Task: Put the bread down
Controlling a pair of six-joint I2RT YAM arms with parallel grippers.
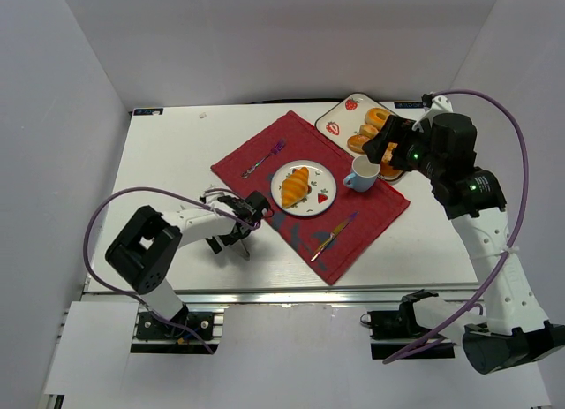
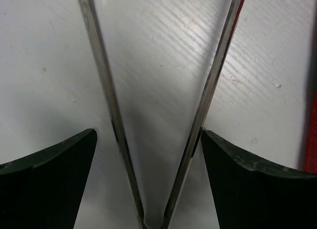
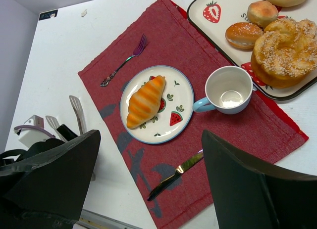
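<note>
The left arm sits folded low, forearm running toward 3 o'clock. The left tool [image 1: 242, 220] points down, its fingers [image 2: 54, 164] spread wide. The right arm stretches toward 11 o'clock. The right tool [image 1: 385, 149] hangs high, tilted downward, fingers [image 3: 247, 184] wide apart.

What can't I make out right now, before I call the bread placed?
Overhead view: the right gripper covers part of the tray and its pastries.
Left wrist view: the tongs have their tips cut off by the top edge; the croissant and plate fall outside it.
Overhead view: the left gripper is too small to show its hold on the tongs.
</note>
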